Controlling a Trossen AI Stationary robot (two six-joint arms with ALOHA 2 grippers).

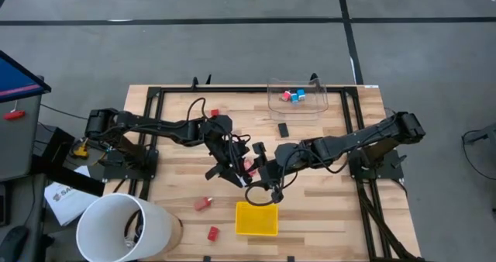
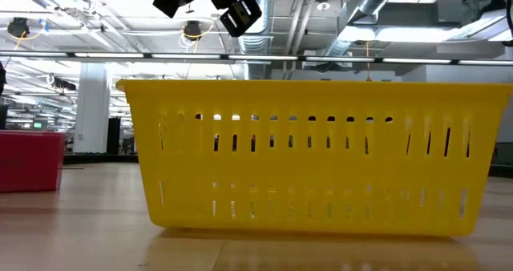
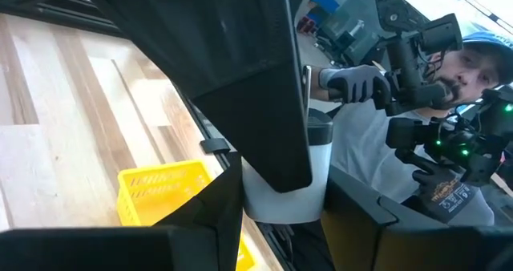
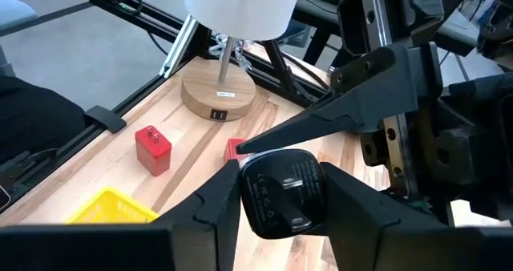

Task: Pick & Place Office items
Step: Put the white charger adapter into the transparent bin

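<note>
The white item point(image 4: 282, 192), a small rounded block with black ends, looks light, rigid and smooth; its flat sides suit gripping. The right pincer point(image 4: 280, 199) pinches it high above the table. The left pincer point(image 1: 232, 174) still grips it too, partly closed.

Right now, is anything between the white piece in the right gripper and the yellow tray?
Nothing visible. The right gripper holds the white block with black ends above the table, just short of the yellow tray. The left gripper still holds it too.
</note>
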